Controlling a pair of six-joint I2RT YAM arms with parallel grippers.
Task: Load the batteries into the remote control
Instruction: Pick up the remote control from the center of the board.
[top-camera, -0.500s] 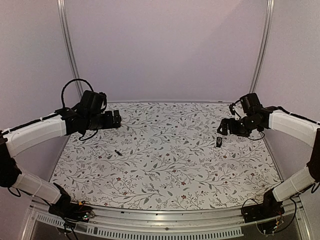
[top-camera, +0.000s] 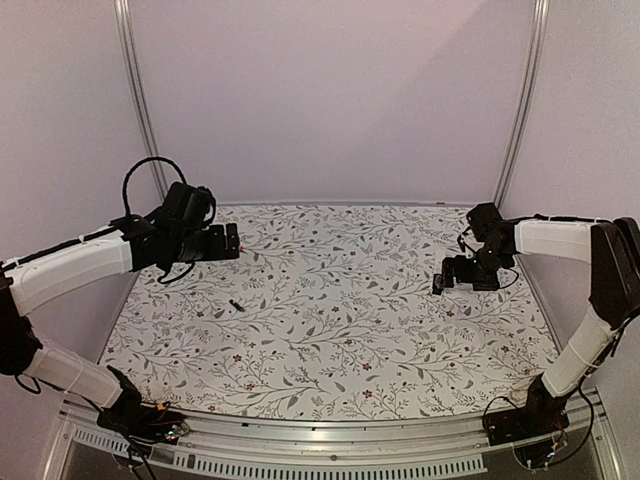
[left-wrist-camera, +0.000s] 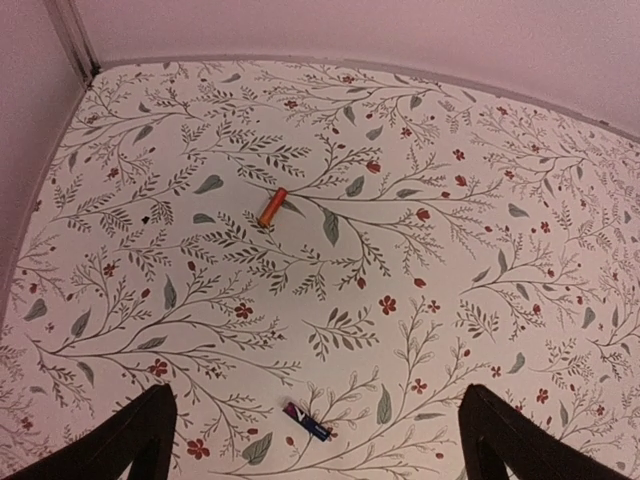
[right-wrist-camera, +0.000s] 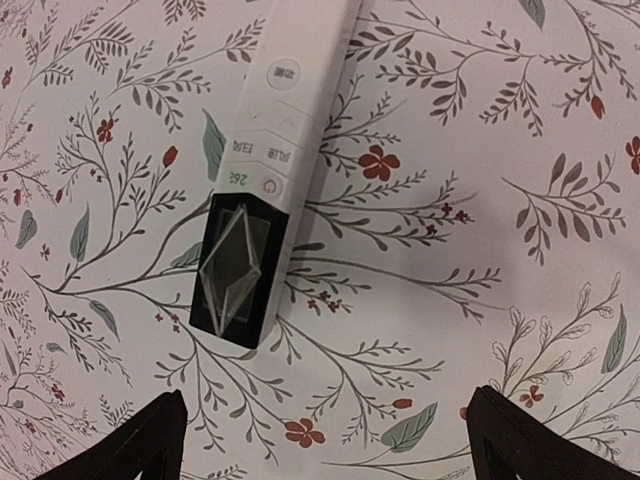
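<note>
Evidently the right fingers (right-wrist-camera: 140, 445) stood wide open and empty, the remote (right-wrist-camera: 270, 165) at 11 o'clock, axis 1-to-7, black end nearest. The left fingers (left-wrist-camera: 130, 440), likewise open and empty, faced the batteries (left-wrist-camera: 307, 421), the orange one at 12 o'clock.

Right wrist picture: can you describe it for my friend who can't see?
A white remote with a black end lies buttons up on a flowery table. The right gripper hovers over it, open and empty.
</note>
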